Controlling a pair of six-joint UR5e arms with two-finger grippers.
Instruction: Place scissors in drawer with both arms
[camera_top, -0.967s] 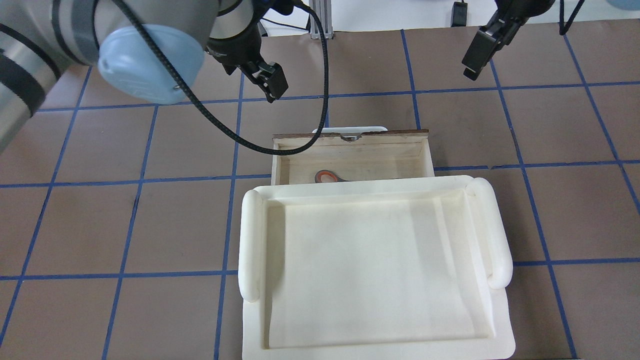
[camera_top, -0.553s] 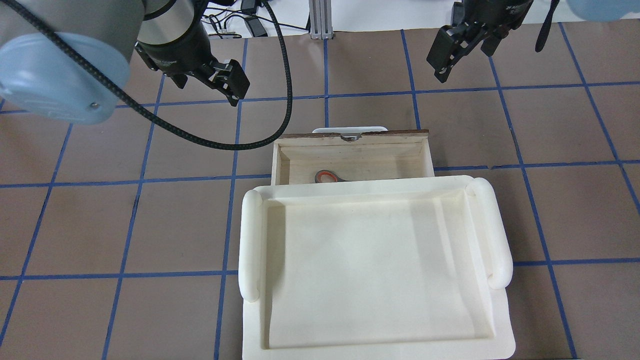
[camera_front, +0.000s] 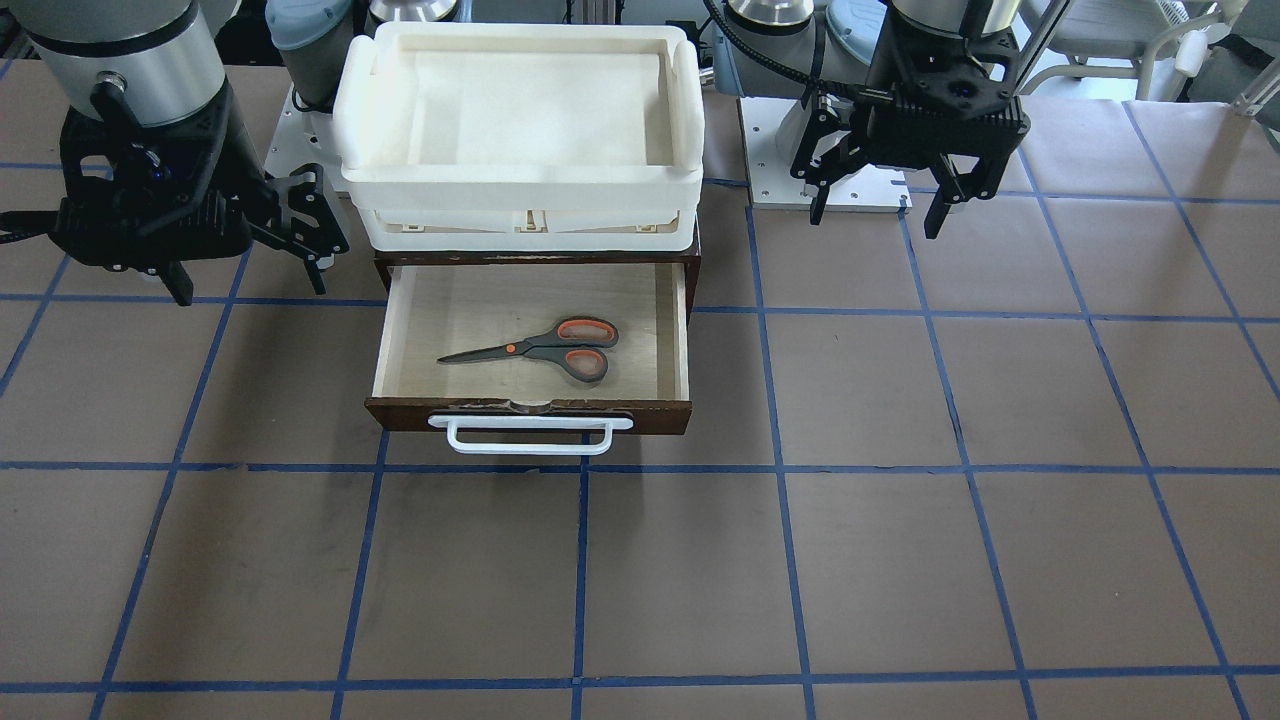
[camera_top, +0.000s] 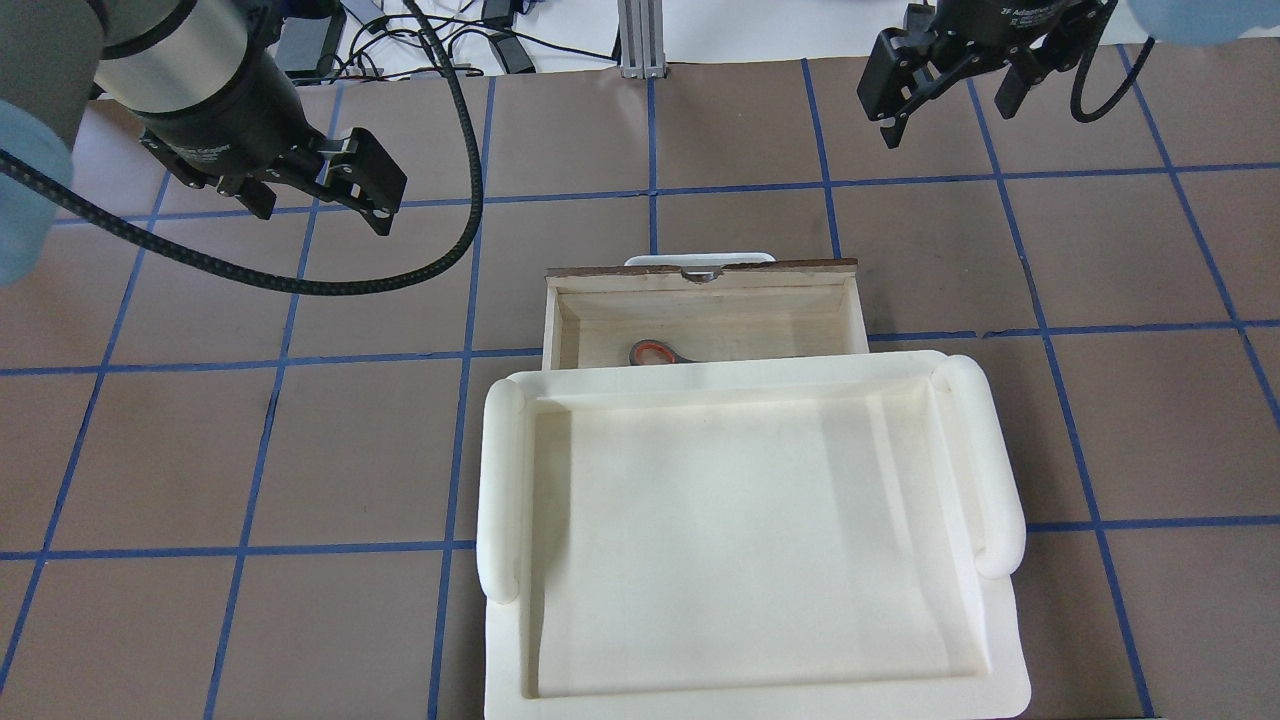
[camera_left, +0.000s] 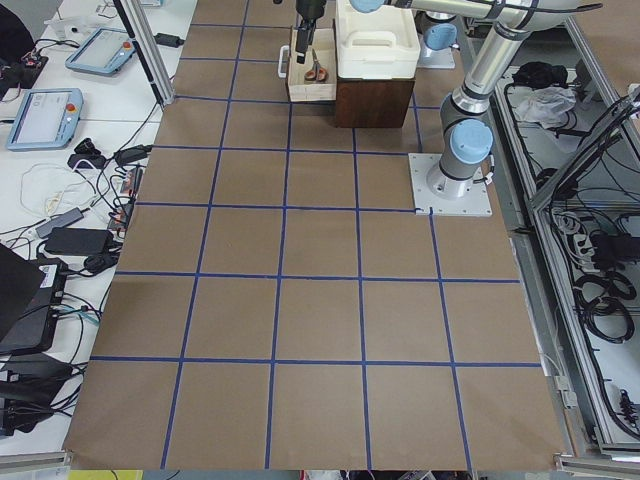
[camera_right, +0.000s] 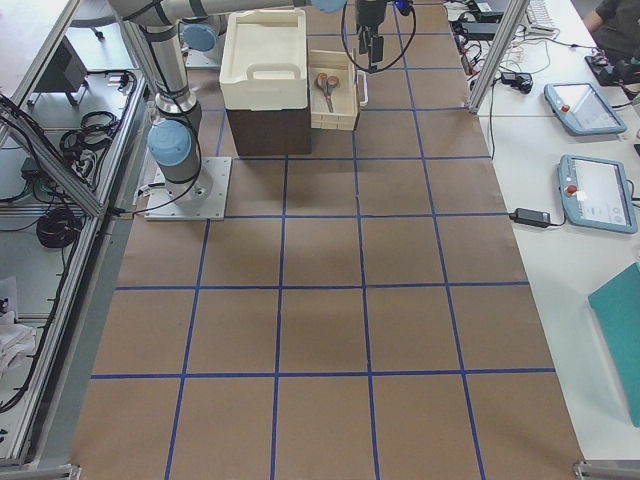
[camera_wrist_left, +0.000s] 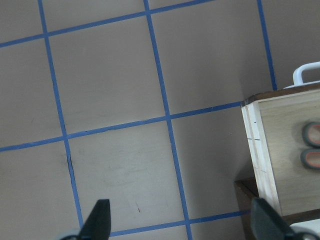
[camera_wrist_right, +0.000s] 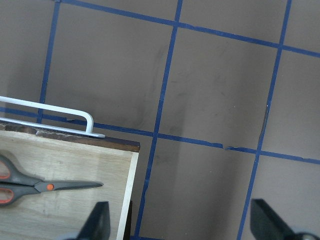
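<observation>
The scissors (camera_front: 540, 350) lie flat inside the open drawer (camera_front: 530, 412), handles toward the view's right. They also show in the overhead view (camera_top: 655, 353), the left wrist view (camera_wrist_left: 312, 145) and the right wrist view (camera_wrist_right: 35, 186). The drawer's white bar handle (camera_front: 520, 436) faces away from the robot. My left gripper (camera_top: 320, 205) (camera_front: 875, 215) (camera_wrist_left: 180, 225) is open and empty, off the drawer's left side, above the table. My right gripper (camera_top: 950, 100) (camera_front: 250, 275) (camera_wrist_right: 180, 225) is open and empty, off the drawer's right side.
A cream-white plastic tray (camera_top: 500, 470) sits on top of the dark cabinet (camera_front: 385, 262) and hides the drawer's rear part from overhead. The brown table (camera_front: 900, 500) carries a blue tape grid. Cables and tablets lie beyond the table's far edge.
My left gripper has swung left, away from the drawer. My right gripper has shifted slightly left and turned, so both its fingers now show spread. The scissors have not moved.
</observation>
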